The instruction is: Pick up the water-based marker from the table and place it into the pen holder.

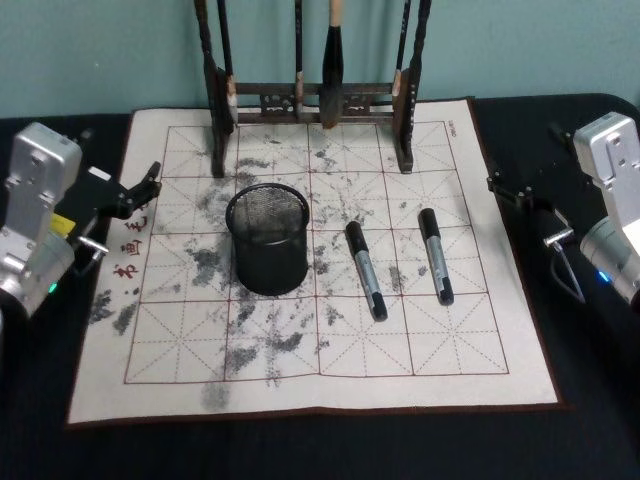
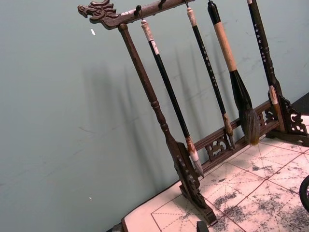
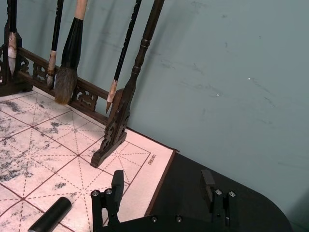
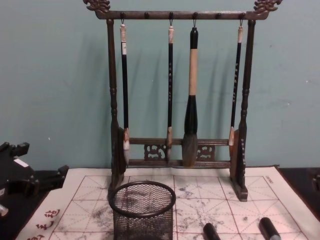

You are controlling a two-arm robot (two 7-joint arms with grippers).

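Observation:
Two black markers with grey labels lie on the ink-stained gridded mat (image 1: 480, 370): one (image 1: 365, 270) just right of the pen holder, the other (image 1: 435, 255) further right. Their caps show in the chest view (image 4: 211, 231) (image 4: 270, 229). The pen holder (image 1: 267, 238) (image 4: 142, 210), a black wire-mesh cup, stands upright left of centre. My left gripper (image 1: 148, 186) (image 4: 37, 162) hovers open at the mat's left edge. My right gripper (image 1: 500, 188) (image 3: 162, 181) is open at the mat's right edge, with one marker's end (image 3: 50, 220) nearby. Neither gripper holds anything.
A tall brown wooden rack (image 1: 310, 100) (image 4: 177, 100) of hanging calligraphy brushes stands at the back of the mat, against a teal wall. Dark tabletop (image 1: 590, 380) surrounds the mat. Red characters (image 1: 128, 245) mark the mat's left border.

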